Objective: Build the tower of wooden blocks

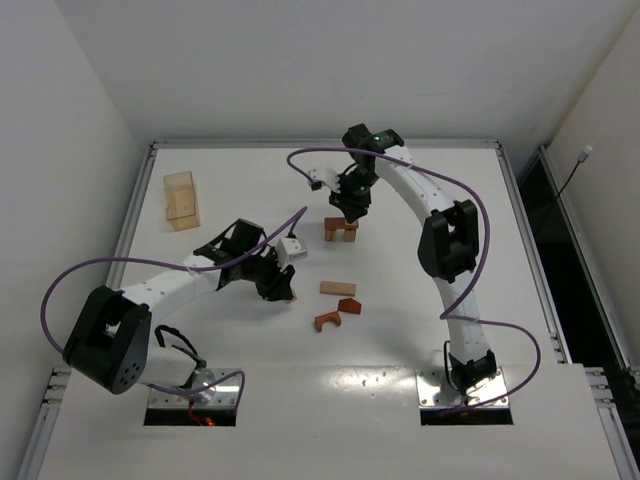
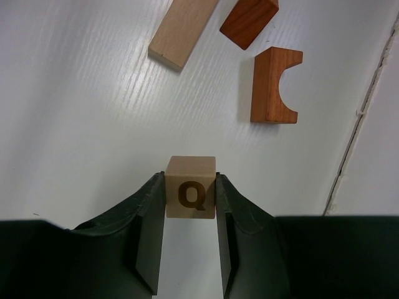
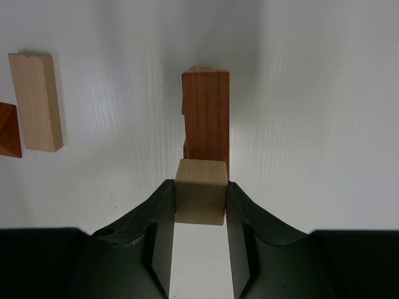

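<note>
Within left hand (image 2: 190,180), Q-lettered cube (image 2: 190,196)

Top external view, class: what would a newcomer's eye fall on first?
Both grippers hold pale cubes: the left gripper, mid-table, grips the Q cube; the right gripper holds a plain cube at the wood block tower farther back. A pale wooden box stands alone far left.
</note>
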Robot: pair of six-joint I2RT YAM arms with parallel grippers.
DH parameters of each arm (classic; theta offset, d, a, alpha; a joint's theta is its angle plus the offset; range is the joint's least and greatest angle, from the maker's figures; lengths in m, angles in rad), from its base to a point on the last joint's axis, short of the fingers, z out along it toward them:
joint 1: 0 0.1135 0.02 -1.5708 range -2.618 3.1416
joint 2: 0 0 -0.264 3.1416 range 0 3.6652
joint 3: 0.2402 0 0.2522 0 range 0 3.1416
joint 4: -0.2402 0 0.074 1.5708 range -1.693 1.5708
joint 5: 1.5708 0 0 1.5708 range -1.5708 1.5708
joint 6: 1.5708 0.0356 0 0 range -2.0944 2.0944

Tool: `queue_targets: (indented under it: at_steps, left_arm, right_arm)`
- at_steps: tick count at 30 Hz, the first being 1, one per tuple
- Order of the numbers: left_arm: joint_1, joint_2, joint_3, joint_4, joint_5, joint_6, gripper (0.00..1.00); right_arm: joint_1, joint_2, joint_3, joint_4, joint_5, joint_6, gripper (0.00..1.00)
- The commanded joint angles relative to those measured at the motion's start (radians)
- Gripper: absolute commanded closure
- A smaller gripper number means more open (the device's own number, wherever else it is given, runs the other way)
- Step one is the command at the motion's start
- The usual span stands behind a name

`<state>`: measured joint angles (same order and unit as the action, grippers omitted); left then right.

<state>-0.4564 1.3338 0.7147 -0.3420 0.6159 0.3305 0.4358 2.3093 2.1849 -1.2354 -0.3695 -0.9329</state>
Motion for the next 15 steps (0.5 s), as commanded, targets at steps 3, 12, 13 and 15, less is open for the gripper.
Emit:
queue_targets:
  at_steps: [3, 12, 13, 15]
  left_arm:
    - [0.007, -0.001, 0.008, 0.029, 0.039, -0.007, 1.00]
    - [0.016, -0.001, 0.008, 0.029, 0.039, -0.007, 1.00]
    - [0.016, -0.001, 0.008, 0.029, 0.050, -0.007, 1.00]
    - [0.025, 0.008, 0.017, 0.029, 0.050, -0.007, 1.00]
  right_arm:
    - [0.009, -0.005, 0.042, 0.001, -0.005, -0.024, 0.94]
    - [0.009, 0.004, 0.042, 0.001, 0.004, -0.024, 0.91]
    - [0.009, 0.004, 0.042, 0.001, 0.004, -0.024, 0.91]
    - [0.009, 0.004, 0.042, 0.001, 0.004, -0.024, 0.90]
